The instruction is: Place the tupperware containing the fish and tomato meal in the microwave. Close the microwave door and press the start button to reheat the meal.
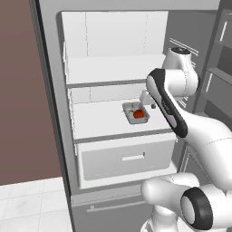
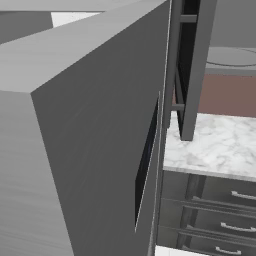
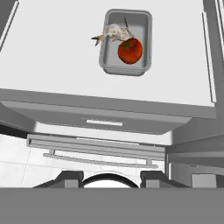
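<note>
Hovering part-open and empty, the end effector sits well apart from the tupperware

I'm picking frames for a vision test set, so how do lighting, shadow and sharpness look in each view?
Left base view: even flat light, the tupperware sharp on its shelf, hardly any shadow. Right base view: a dull grey fridge door up close, no glare. Hand view: the tomato and fish crisp, a soft highlight on the tomato, strong perspective slant.

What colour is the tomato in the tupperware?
Red-orange tomato, clearest in the hand view.
</note>
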